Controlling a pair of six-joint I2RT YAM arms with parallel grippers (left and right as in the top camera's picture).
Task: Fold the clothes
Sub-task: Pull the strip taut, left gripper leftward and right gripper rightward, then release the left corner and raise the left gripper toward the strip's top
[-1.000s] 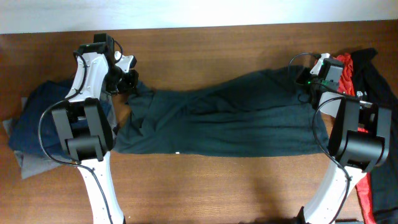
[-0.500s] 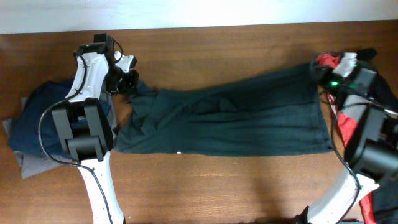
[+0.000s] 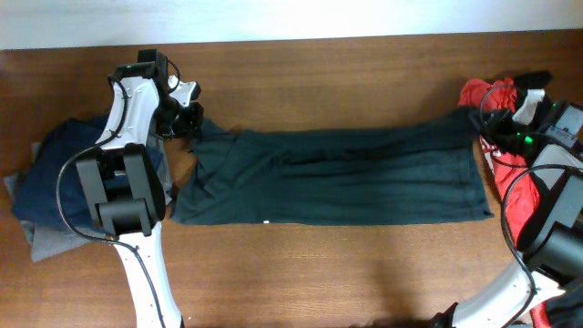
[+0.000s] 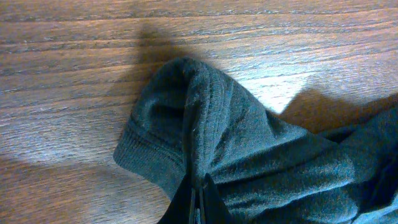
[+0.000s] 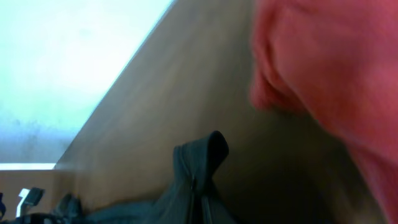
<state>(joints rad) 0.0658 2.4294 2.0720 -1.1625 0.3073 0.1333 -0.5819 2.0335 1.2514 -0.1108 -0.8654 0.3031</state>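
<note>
Left gripper (image 3: pixel 194 129), right gripper (image 3: pixel 481 119): shirt (image 3: pixel 337 178) ends.

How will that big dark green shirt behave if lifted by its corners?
Probably floppy: the large dark green shirt wrinkles and bunches where the left gripper pinches it, so its middle would likely sag. It looks thin and light, and the ribbed knit seems unlikely to slip.

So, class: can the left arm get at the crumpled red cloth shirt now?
Probably not: the left gripper is shut on the left corner of the large dark green shirt, and the red shirt lies beyond its opposite end.
</note>
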